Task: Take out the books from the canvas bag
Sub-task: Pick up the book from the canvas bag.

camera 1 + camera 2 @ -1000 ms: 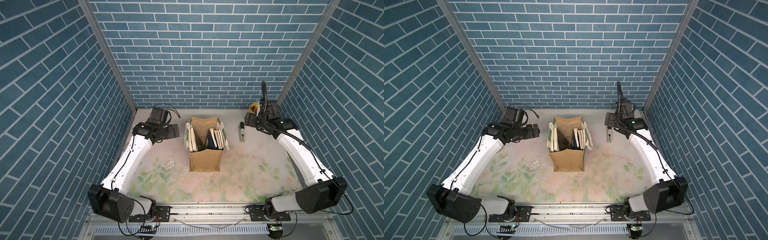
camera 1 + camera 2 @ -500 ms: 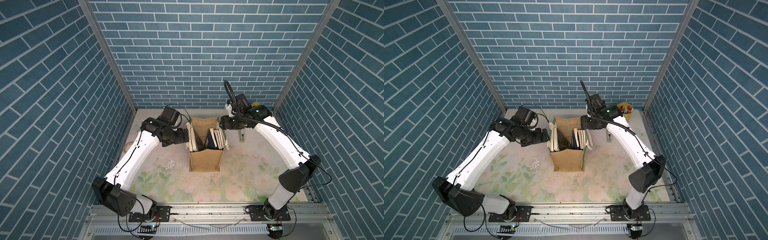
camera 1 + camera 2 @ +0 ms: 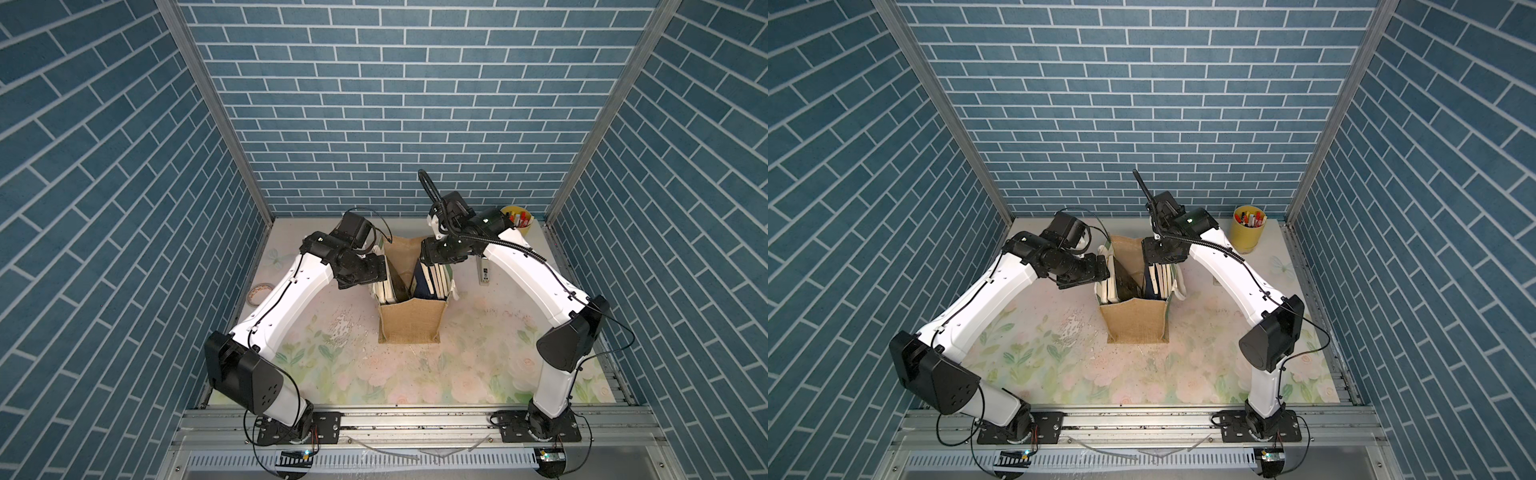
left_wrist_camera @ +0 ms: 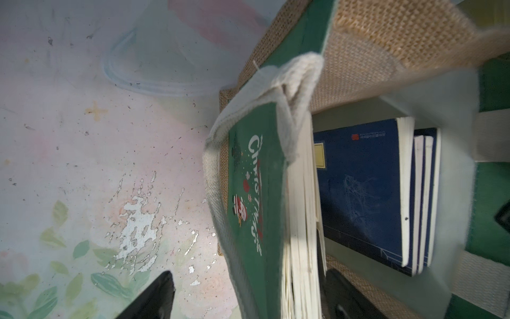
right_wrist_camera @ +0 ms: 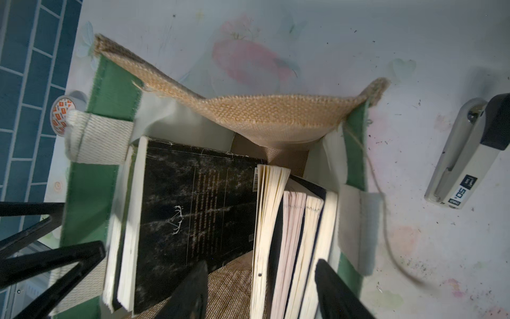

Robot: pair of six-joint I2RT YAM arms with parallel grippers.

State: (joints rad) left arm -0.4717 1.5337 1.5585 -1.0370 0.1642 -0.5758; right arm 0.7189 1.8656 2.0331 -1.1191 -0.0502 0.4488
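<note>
Right wrist view first: the right gripper [image 5: 261,262] hangs straight over the mouth of the canvas bag [image 5: 276,116], jaws spread wide, nothing held. Between them sits a bundle of the books [image 5: 292,234], packed against the bag wall on that side. They stand upright on edge, pale page edges up. One finger [image 5: 193,290] stands clear of the pages with a gap showing. The other lies at the bundle's outer edge, and I can't tell if it touches. A black book [image 5: 193,207] leans in the left side of the bag, partly under this gripper's left finger.

Over to the left wrist view: the left gripper [image 4: 249,273] is open too, gripping nothing, but look what it straddles. It spans the bag's green printed side wall plus the page edges just inside it, with one finger outside the bag and one inside.

In both top views the bag stands mid-table [image 3: 478,365]. The books run lengthwise from its front to its back, so each gripper would close across their thickness. The right arm looks better placed to me, with only books between its jaws and the bundle directly below. The left would pinch cloth along with paper, so perhaps it's there to brace the bag.
</note>
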